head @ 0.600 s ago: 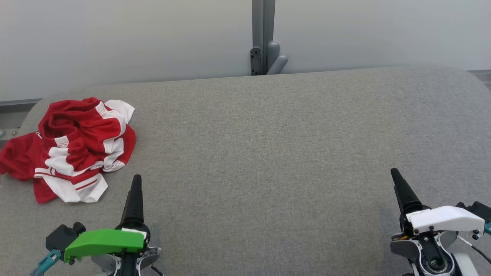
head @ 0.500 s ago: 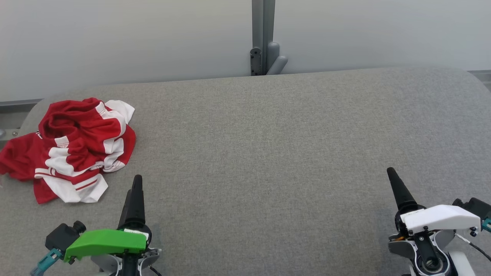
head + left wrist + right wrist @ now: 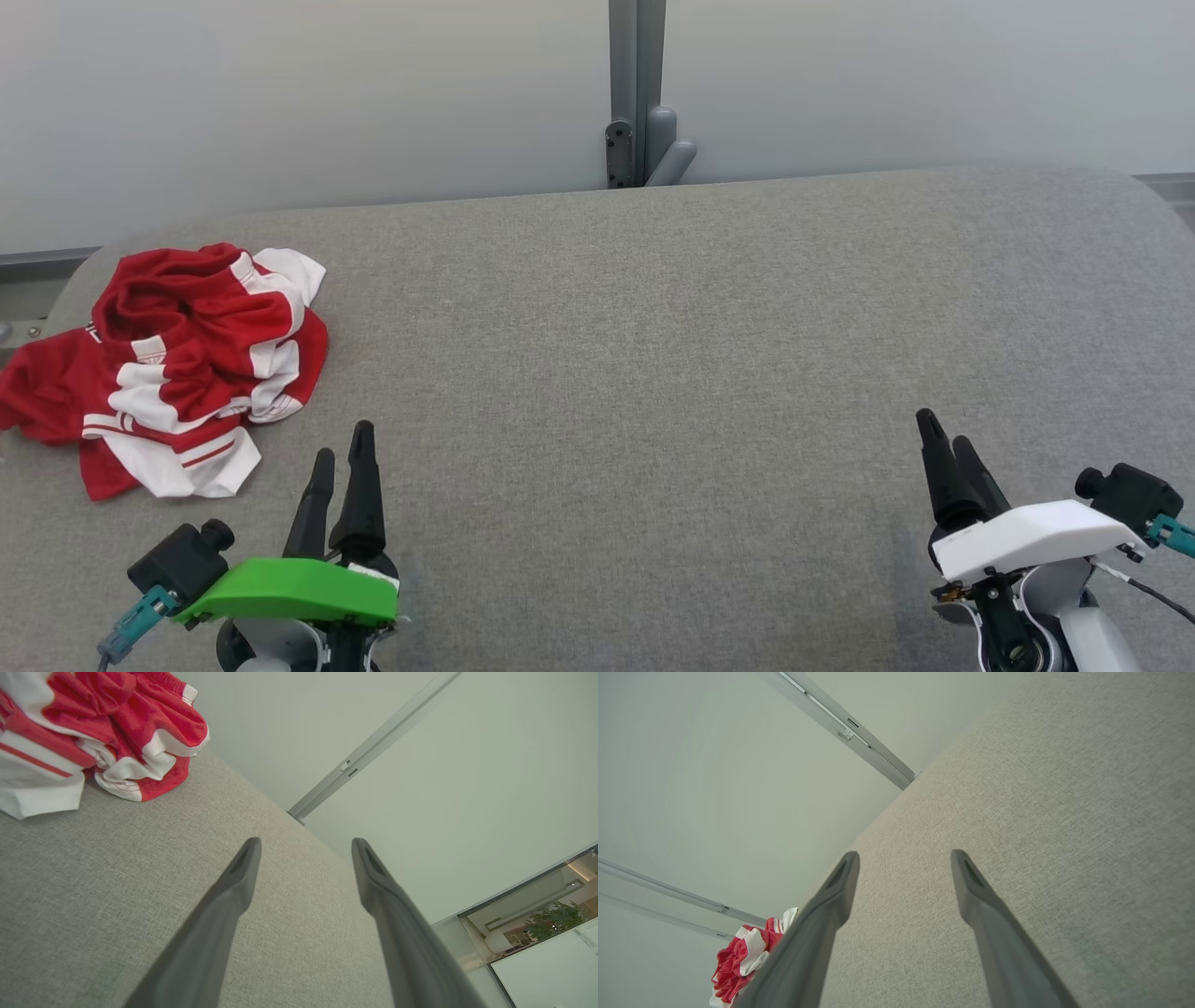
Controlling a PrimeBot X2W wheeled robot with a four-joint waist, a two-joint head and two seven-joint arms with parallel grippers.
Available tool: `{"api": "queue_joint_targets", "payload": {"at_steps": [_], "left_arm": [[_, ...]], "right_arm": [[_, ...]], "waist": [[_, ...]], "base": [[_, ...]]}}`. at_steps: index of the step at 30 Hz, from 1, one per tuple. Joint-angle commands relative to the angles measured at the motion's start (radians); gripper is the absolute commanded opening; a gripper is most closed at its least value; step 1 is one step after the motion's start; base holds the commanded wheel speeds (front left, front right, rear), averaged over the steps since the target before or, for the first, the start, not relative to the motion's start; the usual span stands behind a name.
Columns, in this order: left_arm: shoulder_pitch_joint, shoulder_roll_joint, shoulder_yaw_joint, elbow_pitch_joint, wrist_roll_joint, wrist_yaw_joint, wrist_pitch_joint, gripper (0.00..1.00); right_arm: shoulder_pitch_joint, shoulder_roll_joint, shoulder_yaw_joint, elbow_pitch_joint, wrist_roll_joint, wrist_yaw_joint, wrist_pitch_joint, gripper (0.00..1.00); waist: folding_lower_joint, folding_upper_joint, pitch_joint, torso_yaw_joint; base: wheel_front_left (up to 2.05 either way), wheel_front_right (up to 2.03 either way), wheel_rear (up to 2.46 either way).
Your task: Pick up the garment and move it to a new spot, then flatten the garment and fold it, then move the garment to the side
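Head view: the crumpled red-and-white garment (image 3: pixel 177 359) is lying at middle left on the grey bench (image 3: pixel 653 373). At the lower corners, the left end effector (image 3: pixel 343 441) and right end effector (image 3: pixel 944 429) are hovering wide, holding nothing.

Green-capped left gripper (image 3: pixel 343 441), white-capped right gripper (image 3: pixel 943 427)

The head view looks forward and down on the grey worktop (image 3: pixel 653 373), with the wall (image 3: pixel 280 93) across the top of the frame. The left wrist view sits low and close along the left claw (image 3: pixel 306 842), with the garment (image 3: pixel 93 732) at upper left. The right wrist view looks along the right claw (image 3: pixel 905 854), seemingly rolled sideways, and shares that garment, small at lower left.
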Motion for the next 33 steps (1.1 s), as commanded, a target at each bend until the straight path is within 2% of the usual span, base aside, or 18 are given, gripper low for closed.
{"api": "queue_joint_targets", "payload": {"at_steps": [1, 9, 17, 33], "left_arm": [[-0.006, 0.004, -0.005, -0.018, 0.040, 0.006, -0.011, 1.00], [0.000, 0.004, -0.023, -0.040, 0.195, 0.036, -0.027, 1.00], [0.017, 0.005, -0.034, -0.065, 0.304, 0.062, -0.042, 1.00], [0.038, 0.005, -0.054, -0.087, 0.465, 0.071, -0.067, 1.00]], "right_arm": [[-0.001, -0.008, 0.007, -0.025, -0.039, 0.000, -0.014, 1.00], [0.009, -0.009, 0.039, -0.056, -0.142, 0.000, -0.049, 1.00], [0.024, -0.010, 0.081, -0.074, -0.236, 0.000, -0.082, 1.00], [0.038, -0.012, 0.121, -0.095, -0.405, 0.000, -0.136, 1.00]], "waist": [[0.0000, 0.0000, 0.000, 0.000], [0.0000, 0.0000, 0.000, -0.003], [0.0000, 0.0000, -0.006, -0.001], [0.0000, 0.0000, -0.009, -0.002]], "base": [[0.00, 0.00, 0.00], [0.00, 0.00, 0.00], [0.00, 0.00, 0.00], [0.00, 0.00, 0.00]]}}
